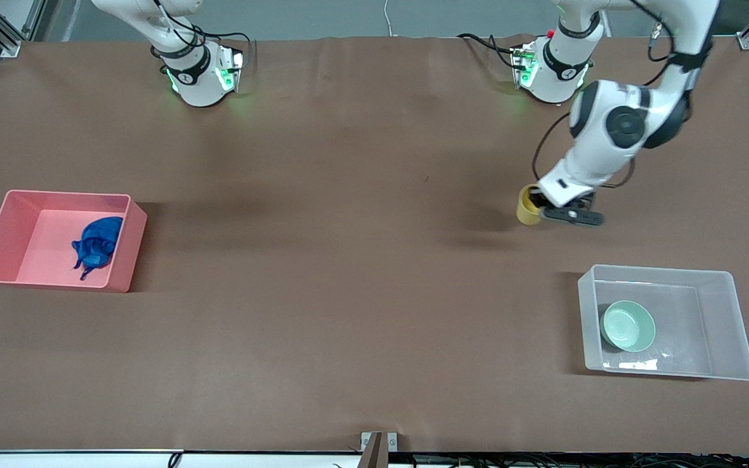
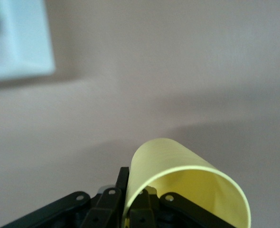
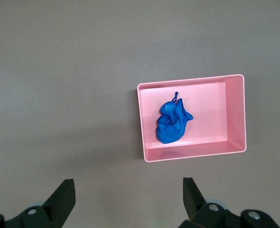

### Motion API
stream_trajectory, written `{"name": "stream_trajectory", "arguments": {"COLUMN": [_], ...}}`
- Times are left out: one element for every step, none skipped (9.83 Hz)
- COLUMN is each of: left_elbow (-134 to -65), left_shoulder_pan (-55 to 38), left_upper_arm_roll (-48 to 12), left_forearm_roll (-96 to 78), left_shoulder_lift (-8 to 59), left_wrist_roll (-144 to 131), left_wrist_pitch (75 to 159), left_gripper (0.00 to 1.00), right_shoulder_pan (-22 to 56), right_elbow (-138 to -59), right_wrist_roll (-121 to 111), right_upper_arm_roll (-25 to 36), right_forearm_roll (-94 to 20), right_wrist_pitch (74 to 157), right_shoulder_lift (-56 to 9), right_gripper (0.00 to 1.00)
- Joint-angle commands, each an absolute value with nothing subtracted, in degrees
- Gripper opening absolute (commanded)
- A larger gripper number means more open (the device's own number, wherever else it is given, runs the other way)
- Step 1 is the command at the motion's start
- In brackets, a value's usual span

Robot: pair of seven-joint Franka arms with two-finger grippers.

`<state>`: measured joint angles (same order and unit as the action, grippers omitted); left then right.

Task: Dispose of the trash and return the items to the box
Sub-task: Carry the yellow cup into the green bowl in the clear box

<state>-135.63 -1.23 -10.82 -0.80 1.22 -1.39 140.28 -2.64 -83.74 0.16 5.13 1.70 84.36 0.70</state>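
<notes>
My left gripper (image 1: 545, 209) is shut on the wall of the yellow cup (image 1: 528, 206) and holds it tilted over the bare table, between the left arm's base and the clear box (image 1: 657, 270). In the left wrist view the gripper (image 2: 130, 202) pinches the cup's (image 2: 178, 164) rim, one finger inside it and one outside. The mint-green bowl (image 1: 628, 325) lies in the clear box. The blue wad of trash (image 1: 96, 242) lies in the pink tub (image 1: 65, 194). My right gripper (image 3: 129, 199) is open and empty, high over the table, out of the front view.
The right wrist view shows the pink tub (image 3: 192, 155) with the blue wad (image 3: 172, 122) in it. A corner of the clear box (image 2: 21, 47) shows in the left wrist view. Brown table cover (image 1: 348, 292) lies between the two tubs.
</notes>
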Motion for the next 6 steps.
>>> {"name": "stream_trajectory", "arguments": {"left_elbow": [-119.4, -111.0, -102.4, -95.4, -89.4, -86.0], "left_shoulder_pan": [-0.6, -0.5, -0.4, -0.1, 1.0, 1.1], "left_upper_arm_roll": [-3.5, -1.5, 0.9, 2.4, 2.8, 3.2], "left_forearm_roll": [-1.5, -1.4, -1.4, -1.6, -2.5, -3.2], "left_shoulder_lift": [9.7, 15.3, 21.8, 27.5, 32.6, 36.8], "left_wrist_roll": [5.5, 6.1, 7.3, 9.0, 9.4, 9.5], "left_wrist_pitch": [134.9, 132.7, 131.1, 130.1, 129.0, 129.0], "left_gripper": [0.0, 0.0, 0.0, 0.0, 0.0, 0.01], "right_shoulder_pan": [-2.5, -2.6, -2.6, -2.6, -2.6, -2.6], "right_elbow": [-83.1, -83.1, -83.1, -83.1, -83.1, -83.1], "right_wrist_roll": [1.2, 1.2, 1.1, 1.1, 1.1, 1.1], "right_upper_arm_roll": [5.1, 5.1, 5.1, 5.1, 5.1, 5.1], "right_forearm_roll": [1.8, 1.7, 1.8, 1.8, 1.8, 1.8], "right_wrist_pitch": [84.1, 84.1, 84.1, 84.1, 84.1, 84.1], "right_shoulder_lift": [0.5, 0.5, 0.5, 0.5, 0.4, 0.4], "right_gripper": [1.0, 1.0, 1.0, 1.0, 1.0, 1.0]}}
